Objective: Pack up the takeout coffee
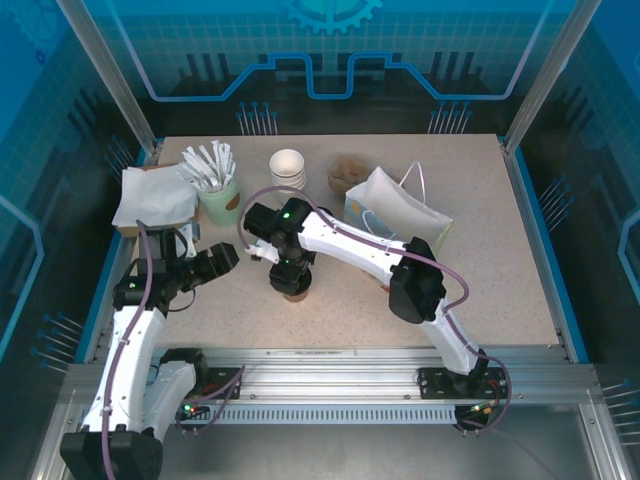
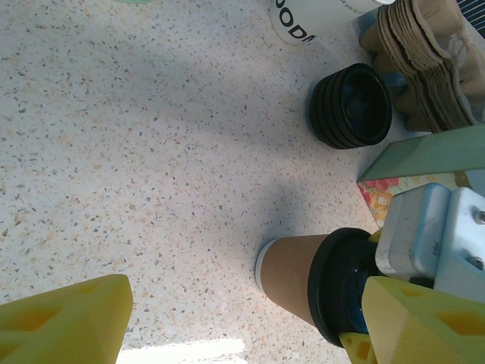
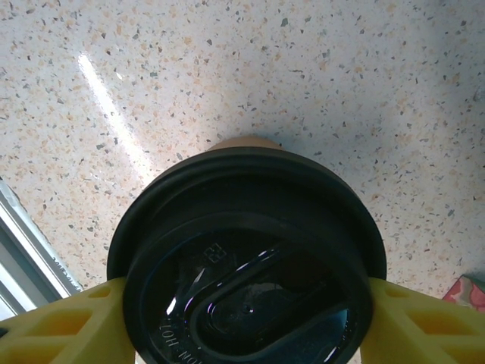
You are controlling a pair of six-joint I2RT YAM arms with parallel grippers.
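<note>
The takeout coffee (image 1: 294, 291), a brown paper cup with a black lid, stands upright on the speckled table near the middle front. From above, my right gripper (image 1: 289, 272) comes down over it. In the right wrist view the black lid (image 3: 246, 250) sits between the yellow fingers (image 3: 57, 330), which touch its rim on both sides. The left wrist view shows the cup (image 2: 292, 277) from the side, with its base on the table. My left gripper (image 1: 226, 259) hangs open just left of the cup, nothing between its fingers (image 2: 64, 326).
A stack of black lids (image 2: 352, 106) lies behind the cup. At the back stand white cups (image 1: 287, 168), cardboard cup carriers (image 1: 345, 176), a patterned paper bag (image 1: 400, 215), a green mug of sticks (image 1: 217, 200) and a brown box (image 1: 155, 200).
</note>
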